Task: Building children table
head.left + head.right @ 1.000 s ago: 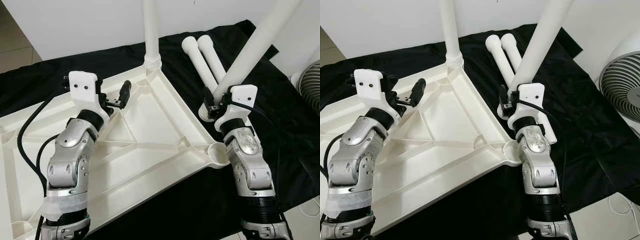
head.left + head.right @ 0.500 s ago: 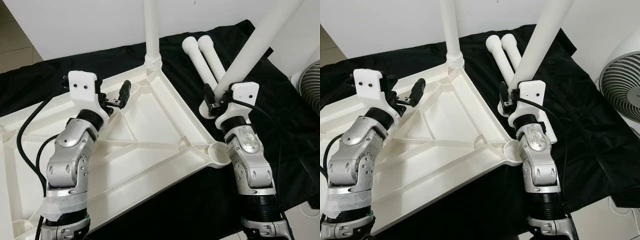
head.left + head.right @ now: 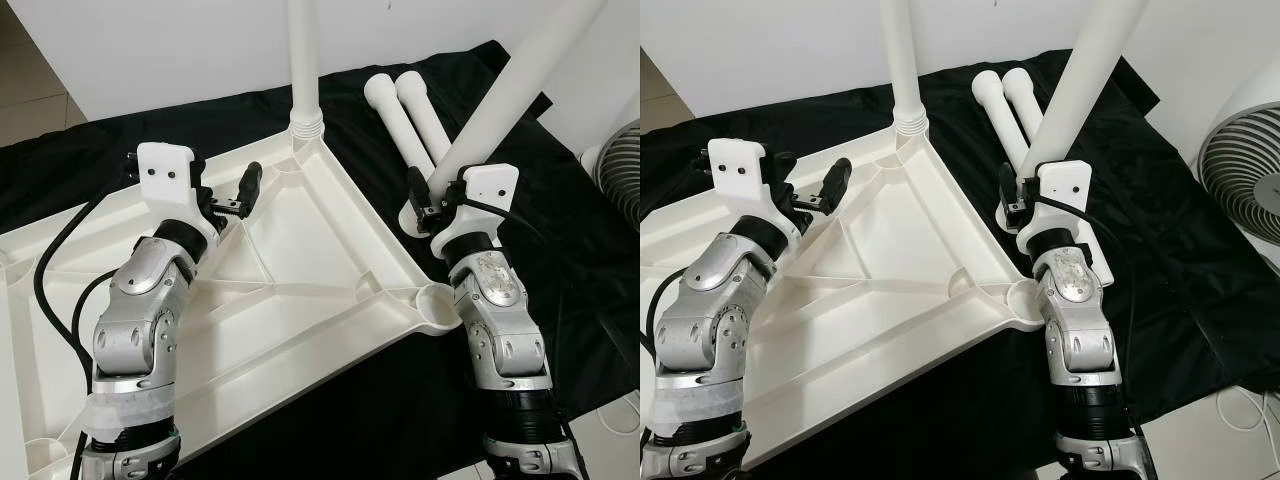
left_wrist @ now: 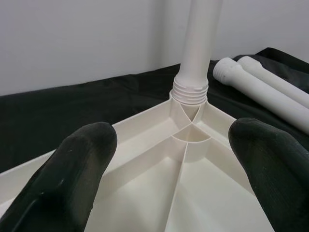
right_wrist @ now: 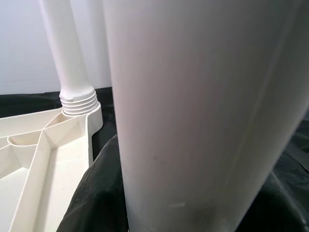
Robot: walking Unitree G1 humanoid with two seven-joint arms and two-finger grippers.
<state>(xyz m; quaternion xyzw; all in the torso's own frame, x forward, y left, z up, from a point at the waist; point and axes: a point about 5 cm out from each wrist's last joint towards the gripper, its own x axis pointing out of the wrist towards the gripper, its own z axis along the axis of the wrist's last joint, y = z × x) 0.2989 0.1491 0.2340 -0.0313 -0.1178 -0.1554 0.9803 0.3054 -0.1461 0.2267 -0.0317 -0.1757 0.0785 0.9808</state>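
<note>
On a black cloth (image 3: 120, 150) spread beneath everything lay the white tabletop (image 3: 300, 290), turned underside up so its ribs and rim faced the camera. At the tabletop's far corner one white leg (image 3: 303, 60) stood upright, its threaded collar seated in the corner socket. Beyond that corner's right side, two more spare legs (image 3: 405, 115) lay side by side on the cloth, touching each other, clear of the tabletop's rim.

The left tool (image 3: 240, 195) hung over the tabletop's inner ribs, short of the standing leg, its two black fingers (image 4: 82, 169) spread wide apart with nothing between them; in the left wrist view the leg's threaded base and the corner socket lay straight ahead between the fingertips.

The right tool (image 3: 1012, 205) was just outside the tabletop's right rim, above the cloth. It was closed around the lower end of a fourth leg (image 3: 520, 80), which leaned steeply up and away from the tabletop toward the right. That leg's base was near the rim, between the far corner and the near right corner socket (image 3: 437, 303). In the right wrist view the gripped leg stood very close, with the standing leg behind it.

A fan (image 3: 1245, 165) stood right of the cloth, well apart from the tabletop.
</note>
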